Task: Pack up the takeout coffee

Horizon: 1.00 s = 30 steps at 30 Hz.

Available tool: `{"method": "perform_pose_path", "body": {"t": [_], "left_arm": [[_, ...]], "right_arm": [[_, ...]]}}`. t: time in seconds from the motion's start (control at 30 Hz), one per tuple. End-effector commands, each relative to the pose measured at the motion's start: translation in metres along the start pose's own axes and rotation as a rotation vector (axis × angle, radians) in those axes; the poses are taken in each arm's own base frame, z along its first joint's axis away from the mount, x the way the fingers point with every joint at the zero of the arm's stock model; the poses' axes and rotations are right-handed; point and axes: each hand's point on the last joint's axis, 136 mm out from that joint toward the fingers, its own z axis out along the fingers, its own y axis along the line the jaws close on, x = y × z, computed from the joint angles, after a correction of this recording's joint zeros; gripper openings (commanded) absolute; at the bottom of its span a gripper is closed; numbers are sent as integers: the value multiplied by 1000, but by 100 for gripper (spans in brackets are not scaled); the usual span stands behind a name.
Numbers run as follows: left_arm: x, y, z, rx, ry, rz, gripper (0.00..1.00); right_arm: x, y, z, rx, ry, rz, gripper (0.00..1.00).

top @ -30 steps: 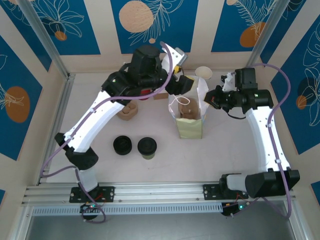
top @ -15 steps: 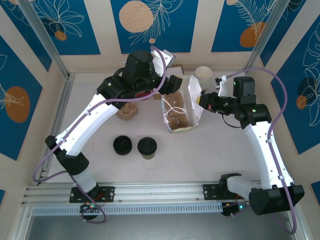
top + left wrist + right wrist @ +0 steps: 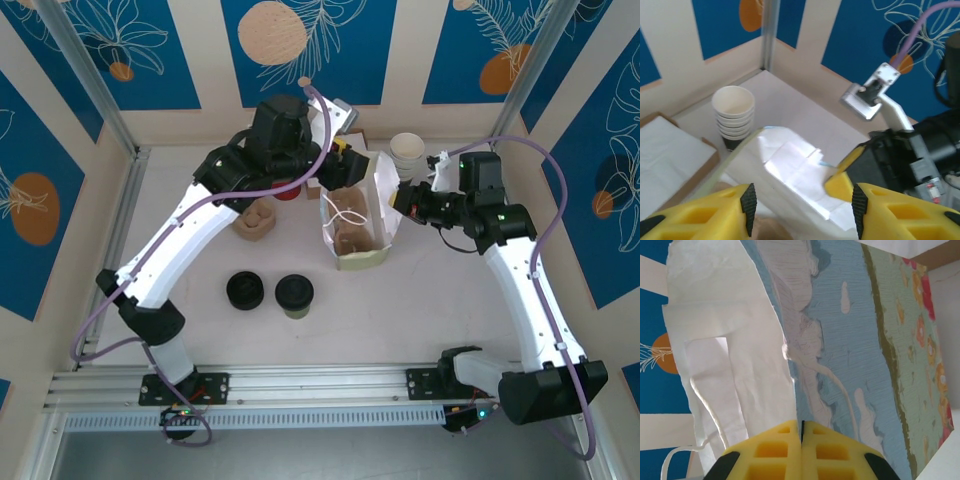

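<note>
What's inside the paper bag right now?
The bag is open on top. Inside shows a brown cardboard piece with round holes, white string handles draped over it. No cup is seen there; the coffee sits on the table. The bag's bottom is covered.

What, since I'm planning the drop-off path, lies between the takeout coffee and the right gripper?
The paper bag, as the top view shows: it sits between the takeout coffee and the right gripper, which pinches its rim.
</note>
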Motion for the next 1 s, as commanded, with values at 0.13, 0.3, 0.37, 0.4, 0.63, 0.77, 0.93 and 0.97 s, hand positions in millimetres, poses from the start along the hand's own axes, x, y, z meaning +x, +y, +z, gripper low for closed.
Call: {"method": "perform_pose_path", "body": {"t": [0.13, 0.3, 0.37, 0.4, 0.63, 0.77, 0.93, 0.97], "left_arm": [[52, -27, 38, 92, 209, -215, 45], [88, -17, 54, 27, 337, -343, 43], [99, -14, 59, 7, 373, -385, 43], [105, -11, 61, -19, 399, -416, 43], [141, 0, 72, -101, 536, -520, 43], [159, 6, 79, -142, 592, -549, 41], [181, 12, 82, -187, 666, -556, 36], [185, 13, 82, -197, 682, -558, 36]], "right_arm": [[-1, 1, 6, 15, 1, 107, 0], [6, -11, 8, 68, 20, 247, 0], [10, -14, 9, 78, 32, 304, 0], [13, -16, 9, 84, 39, 329, 0], [27, -31, 15, 122, 68, 438, 0], [30, -37, 17, 130, 69, 475, 0], [32, -43, 17, 143, 58, 504, 0], [32, -44, 16, 144, 56, 507, 0]]}}
